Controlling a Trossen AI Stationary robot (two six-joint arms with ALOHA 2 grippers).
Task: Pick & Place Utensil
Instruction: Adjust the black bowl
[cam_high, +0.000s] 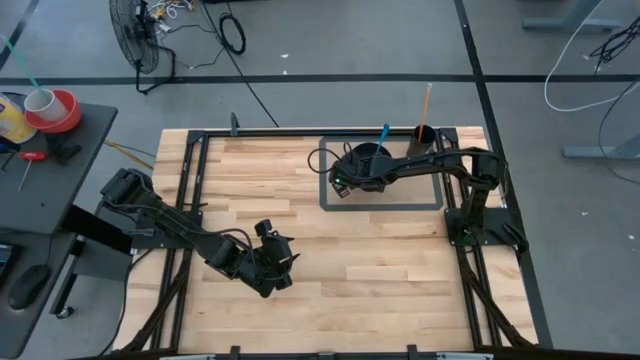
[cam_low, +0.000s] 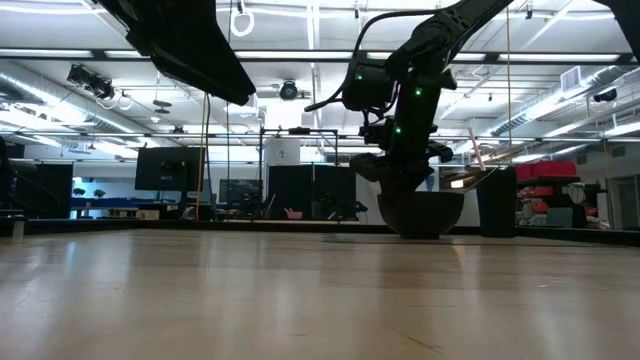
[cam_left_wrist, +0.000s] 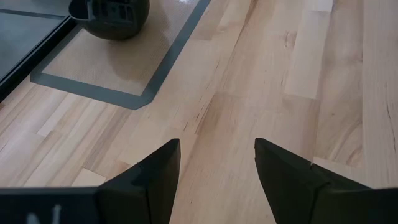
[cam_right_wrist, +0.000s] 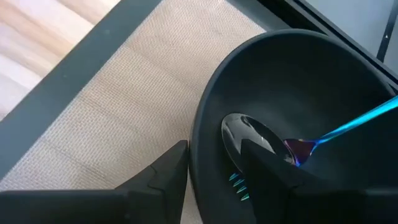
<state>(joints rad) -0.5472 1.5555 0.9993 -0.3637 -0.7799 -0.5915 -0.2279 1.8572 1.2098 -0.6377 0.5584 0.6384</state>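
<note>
A dark bowl (cam_high: 368, 158) (cam_low: 420, 212) sits on a grey-bordered mat (cam_high: 382, 206) at the far side of the table. A spoon (cam_right_wrist: 249, 134) lies in it: the shiny head rests on the bowl's floor, and the blue handle (cam_high: 384, 133) (cam_right_wrist: 354, 121) of a fork under it leans up over the rim. My right gripper (cam_high: 352, 172) (cam_right_wrist: 214, 171) hangs open just above the bowl's rim (cam_right_wrist: 202, 134), one finger over the mat and one over the inside. My left gripper (cam_high: 272, 268) (cam_left_wrist: 217, 168) is open over bare wood near the table's middle.
A dark cup (cam_high: 424, 135) (cam_low: 497, 200) holding an orange stick stands on the mat just right of the bowl. A black frame (cam_high: 190, 170) runs around the table's edges. Bare wood stretches between the two arms.
</note>
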